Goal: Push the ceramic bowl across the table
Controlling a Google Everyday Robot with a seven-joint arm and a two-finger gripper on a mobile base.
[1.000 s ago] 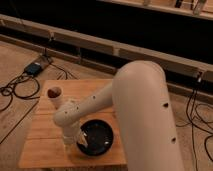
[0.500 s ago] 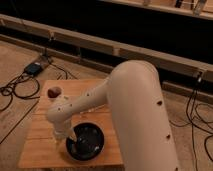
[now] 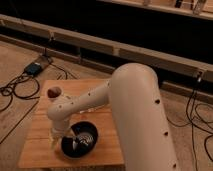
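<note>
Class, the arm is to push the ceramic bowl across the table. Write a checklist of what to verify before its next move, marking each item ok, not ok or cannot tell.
1. Ceramic bowl rests fully on the table: ok.
2. Claw is down at the bowl's left rim: ok.
3. Claw actually touches the bowl: cannot tell, the arm hides the contact.
4. Bowl has a margin from the near table edge: not ok, it sits close to that edge.
5. Small cup at the far left stands apart from the bowl: ok.
6. Tabletop right of the bowl is free: cannot tell, the arm covers it.
</note>
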